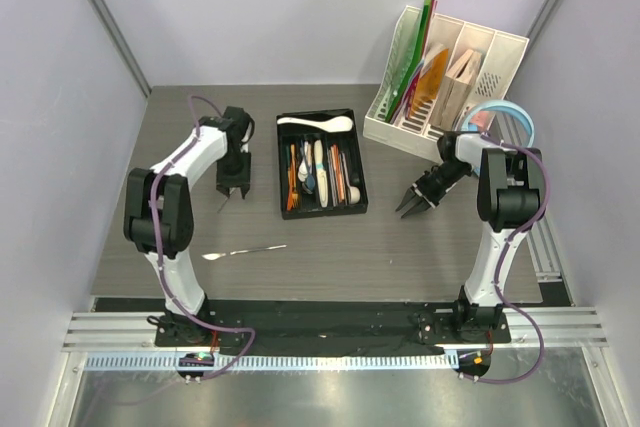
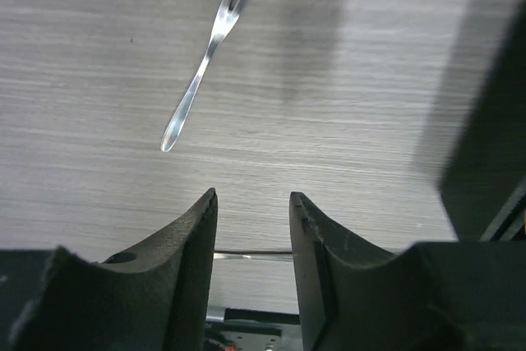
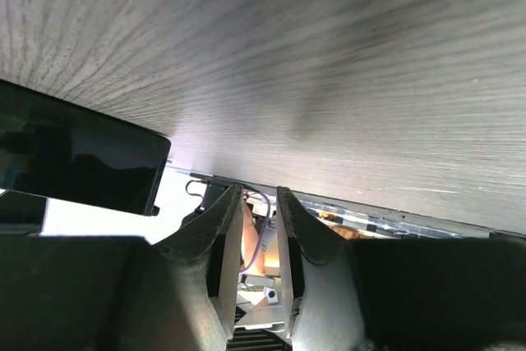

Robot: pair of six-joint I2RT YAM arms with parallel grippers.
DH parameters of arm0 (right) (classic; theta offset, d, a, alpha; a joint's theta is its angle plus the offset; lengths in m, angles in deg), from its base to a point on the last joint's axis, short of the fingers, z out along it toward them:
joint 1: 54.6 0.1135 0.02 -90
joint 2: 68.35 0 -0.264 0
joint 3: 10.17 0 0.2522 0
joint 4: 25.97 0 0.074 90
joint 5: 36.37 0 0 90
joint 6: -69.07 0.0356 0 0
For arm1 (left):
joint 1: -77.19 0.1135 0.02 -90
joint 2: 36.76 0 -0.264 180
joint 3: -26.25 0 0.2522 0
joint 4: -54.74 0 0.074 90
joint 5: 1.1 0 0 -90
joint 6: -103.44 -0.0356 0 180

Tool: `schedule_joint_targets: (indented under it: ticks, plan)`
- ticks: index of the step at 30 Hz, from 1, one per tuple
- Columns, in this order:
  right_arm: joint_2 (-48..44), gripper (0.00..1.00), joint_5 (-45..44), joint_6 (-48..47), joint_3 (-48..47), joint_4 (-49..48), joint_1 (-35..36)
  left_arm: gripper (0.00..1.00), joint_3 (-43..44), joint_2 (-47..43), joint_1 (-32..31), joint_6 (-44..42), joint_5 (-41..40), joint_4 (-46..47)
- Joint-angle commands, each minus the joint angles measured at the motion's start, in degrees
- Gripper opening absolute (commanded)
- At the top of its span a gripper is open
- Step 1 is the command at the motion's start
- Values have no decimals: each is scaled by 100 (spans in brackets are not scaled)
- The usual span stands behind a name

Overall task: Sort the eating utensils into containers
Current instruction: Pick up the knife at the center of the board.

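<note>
The black cutlery tray [image 1: 361, 175] lies mid-table and holds several utensils in its long slots, among them orange chopsticks [image 1: 291, 175]. A white ceramic soup spoon [image 1: 315, 124] fills the far cross slot. One steel fork [image 1: 245, 250] lies loose on the table, near the left arm. In the left wrist view that fork [image 2: 196, 92] lies beyond my fingertips. My left gripper [image 1: 233, 194] [image 2: 253, 199] hovers left of the tray, open and empty. To the right of the tray my right gripper [image 1: 411, 207] [image 3: 259, 192] is tilted low, its jaws narrowly apart with nothing between them.
A white slotted file organiser [image 1: 445, 82] with folders stands at the back right. Light-blue headphones [image 1: 512, 115] lie beside it, behind the right arm. A corner of the tray [image 3: 82, 162] shows in the right wrist view. Grey walls close in both sides.
</note>
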State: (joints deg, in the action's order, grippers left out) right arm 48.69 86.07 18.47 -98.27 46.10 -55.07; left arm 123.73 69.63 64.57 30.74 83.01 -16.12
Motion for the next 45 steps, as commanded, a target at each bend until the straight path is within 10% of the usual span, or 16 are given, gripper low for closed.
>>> schedule_joint_targets:
  ticks: [1,21,45]
  plan:
    - [601,29,166,77,166,-372,29,42,-154,83,5,-210,-351,295]
    - [382,28,104,130,280,-337,29,41,602,1393,445,-359,-308,630]
    - [592,28,209,218,78,-443,29,0,-621,1051,480,-7,1160,736]
